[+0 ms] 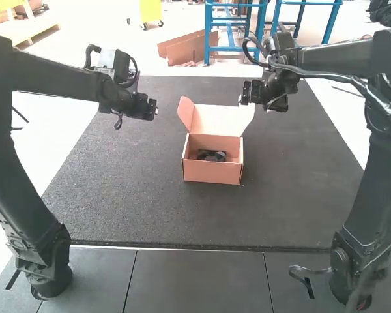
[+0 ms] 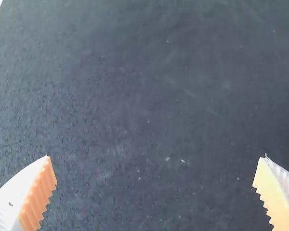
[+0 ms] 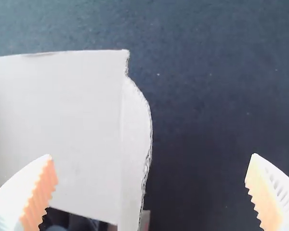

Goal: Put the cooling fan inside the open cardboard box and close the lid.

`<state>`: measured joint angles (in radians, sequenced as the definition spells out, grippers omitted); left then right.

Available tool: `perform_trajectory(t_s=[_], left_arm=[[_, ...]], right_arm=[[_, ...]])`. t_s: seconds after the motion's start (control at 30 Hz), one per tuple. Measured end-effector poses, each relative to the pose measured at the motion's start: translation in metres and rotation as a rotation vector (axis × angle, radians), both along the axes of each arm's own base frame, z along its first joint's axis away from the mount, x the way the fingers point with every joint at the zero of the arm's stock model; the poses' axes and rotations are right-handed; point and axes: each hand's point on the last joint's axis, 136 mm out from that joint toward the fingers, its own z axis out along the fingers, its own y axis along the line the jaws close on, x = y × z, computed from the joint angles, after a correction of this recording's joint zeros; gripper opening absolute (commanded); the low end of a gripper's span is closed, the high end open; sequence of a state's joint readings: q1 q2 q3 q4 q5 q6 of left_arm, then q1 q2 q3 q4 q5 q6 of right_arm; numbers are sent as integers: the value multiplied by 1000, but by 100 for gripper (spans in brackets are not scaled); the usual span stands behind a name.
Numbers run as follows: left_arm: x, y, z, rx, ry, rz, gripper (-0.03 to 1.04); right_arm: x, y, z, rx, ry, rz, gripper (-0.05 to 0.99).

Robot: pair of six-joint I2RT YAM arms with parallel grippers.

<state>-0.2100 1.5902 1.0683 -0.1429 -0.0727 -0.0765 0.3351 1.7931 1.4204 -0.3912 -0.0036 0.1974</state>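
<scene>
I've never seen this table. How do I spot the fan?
Find the big dark mat. Near its middle sits a pinkish cardboard box with its lid standing up. The fan is the small black thing inside it.

Here's the cardboard box [image 1: 212, 168], a plain pinkish tan on every wall, its lid [image 1: 216, 119] the same shade. Inside the box, the cooling fan [image 1: 212, 155] reads black. Around the box the mat [image 1: 117, 169] runs dark charcoal with a fine pale speckle. Left of the box, the left gripper [image 2: 156, 192] shows white ribbed fingers and orange saw-toothed pads [image 2: 37, 192]. Behind the box, the right gripper [image 3: 149, 192] matches, white and orange. The left arm [image 1: 45, 72] and right arm [image 1: 339, 55] are black.
</scene>
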Motion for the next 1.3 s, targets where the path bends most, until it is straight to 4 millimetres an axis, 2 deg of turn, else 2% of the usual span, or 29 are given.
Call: perform_trajectory(t_s=[0.23, 0.5, 0.7, 0.87, 0.93, 1.03, 1.2, 1.3], left_arm=[[21, -15, 2, -20, -15, -19, 97], [37, -43, 7, -53, -19, -68, 97], [36, -68, 15, -74, -32, -119, 97], [27, -89, 13, -80, -18, -167, 97], [24, -96, 12, -82, -12, -179, 97], [22, -101, 11, -84, -7, -190, 97], [21, -101, 11, -84, -6, -191, 97], [21, -101, 11, -84, -7, -191, 97]], right_arm=[[19, 10, 3, 36, 38, 15, 90], [24, 21, -5, 68, 104, 40, 87], [21, 22, -5, 78, 119, 42, 85], [20, 22, -6, 78, 126, 42, 84], [19, 22, -7, 78, 128, 42, 80], [19, 22, -7, 79, 130, 41, 80], [19, 22, -6, 79, 129, 40, 69], [19, 22, -6, 79, 128, 41, 59]])
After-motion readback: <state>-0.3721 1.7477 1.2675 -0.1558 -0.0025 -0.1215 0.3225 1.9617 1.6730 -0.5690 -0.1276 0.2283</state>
